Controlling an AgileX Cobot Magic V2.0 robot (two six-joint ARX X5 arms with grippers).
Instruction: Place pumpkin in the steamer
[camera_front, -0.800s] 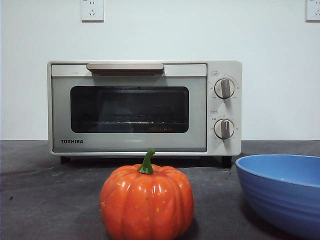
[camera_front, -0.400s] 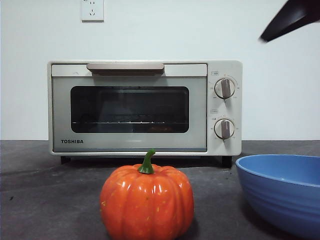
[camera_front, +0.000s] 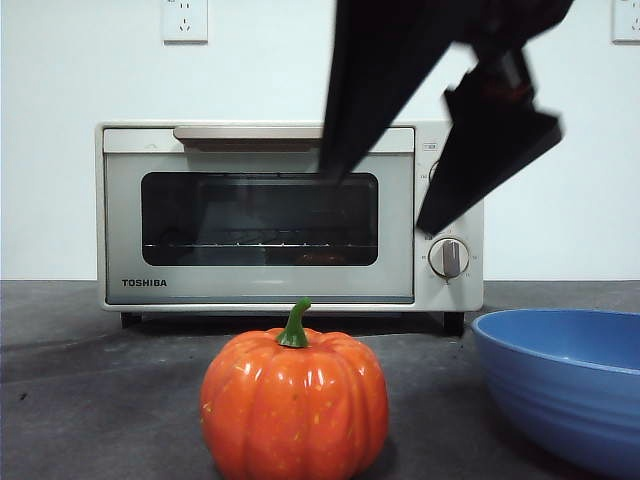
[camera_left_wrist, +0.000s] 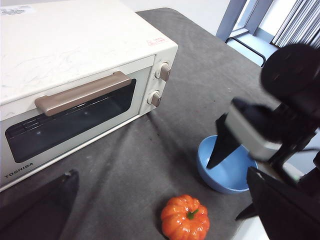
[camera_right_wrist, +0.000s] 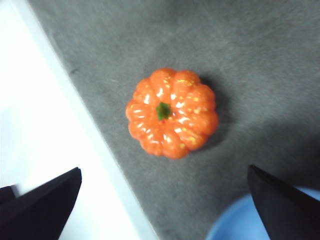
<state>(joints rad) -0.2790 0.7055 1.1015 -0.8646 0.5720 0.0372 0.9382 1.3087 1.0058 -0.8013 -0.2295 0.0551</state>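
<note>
The orange pumpkin (camera_front: 293, 405) with a green stem stands on the dark grey table in front of the steamer (camera_front: 260, 215), a cream-white Toshiba oven with its door shut. My right gripper (camera_front: 385, 195) hangs open a little above the pumpkin, blurred and dark in front of the oven's upper right. In the right wrist view the pumpkin (camera_right_wrist: 171, 112) lies below and between the open jaws of the right gripper (camera_right_wrist: 164, 170), well apart from them. My left gripper (camera_left_wrist: 162, 172) is open and empty, raised over the table, looking at the steamer (camera_left_wrist: 75, 65) and pumpkin (camera_left_wrist: 185, 217).
A blue ribbed bowl (camera_front: 570, 385) stands right of the pumpkin; it also shows in the left wrist view (camera_left_wrist: 227, 172). The table's front edge (camera_right_wrist: 95, 135) runs close beside the pumpkin. A white wall with sockets stands behind the oven.
A black arm tip entered at the top right half a second ago; now the open right gripper has swung in and down, covering the oven's upper right. Pumpkin, oven and bowl have not moved.
</note>
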